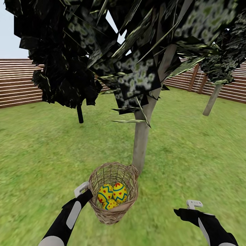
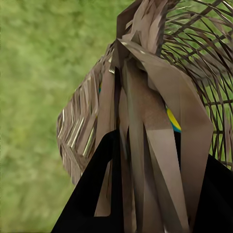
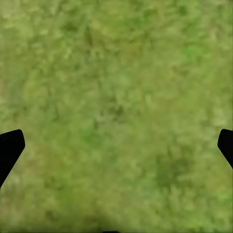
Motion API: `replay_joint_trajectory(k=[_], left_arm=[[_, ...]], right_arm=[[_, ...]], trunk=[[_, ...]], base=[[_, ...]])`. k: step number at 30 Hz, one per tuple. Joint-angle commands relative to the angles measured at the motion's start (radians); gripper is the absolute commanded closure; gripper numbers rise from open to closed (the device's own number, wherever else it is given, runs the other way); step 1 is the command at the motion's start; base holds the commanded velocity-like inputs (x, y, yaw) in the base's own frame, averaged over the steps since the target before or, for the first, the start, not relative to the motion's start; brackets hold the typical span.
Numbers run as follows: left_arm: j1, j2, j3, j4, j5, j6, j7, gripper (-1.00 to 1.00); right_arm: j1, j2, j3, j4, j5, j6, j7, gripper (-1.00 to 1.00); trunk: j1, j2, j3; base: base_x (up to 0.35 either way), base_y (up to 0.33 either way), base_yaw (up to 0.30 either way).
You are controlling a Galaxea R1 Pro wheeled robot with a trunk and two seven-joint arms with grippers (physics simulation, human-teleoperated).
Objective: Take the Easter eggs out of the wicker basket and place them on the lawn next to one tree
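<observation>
Three Easter eggs (image 1: pixel 112 194) lie in the wicker basket (image 1: pixel 114 209), which is held off the lawn (image 1: pixel 44 147) just in front of the pale-trunked tree (image 1: pixel 141 143). Left hand (image 1: pixel 83 189) is pinching the basket's rim; right hand (image 1: pixel 193 204) hangs well apart, fingers spread, nothing in it. Judgement: set the basket down level beside the trunk before lifting eggs out, or they may roll. Left wrist view shows rim weave (image 2: pixel 145 121) clamped between dark fingers (image 2: pixel 92 194) and a sliver of egg (image 2: pixel 173 121). Head view alone gives the egg count and the tree.
</observation>
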Motion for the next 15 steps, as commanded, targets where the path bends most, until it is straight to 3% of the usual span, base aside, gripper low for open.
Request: replay_joint_trajectory(k=[1, 15], left_arm=[[-0.001, -0.001, 0.002, -0.003, 0.013, 0.006, 0.005, 1.00], [-0.001, -0.003, -0.002, -0.001, 0.013, 0.006, 0.008, 1.00]], right_arm=[[-0.001, 0.001, -0.007, -0.002, 0.010, 0.004, 0.009, -1.00], [-0.001, 0.000, -0.007, -0.001, 0.010, 0.004, 0.009, -1.00]], trunk=[[0.004, -0.008, -0.004], [0.058, -0.106, -0.048]], base=[[0.000, 0.000, 0.000], [0.000, 0.000, 0.000]])
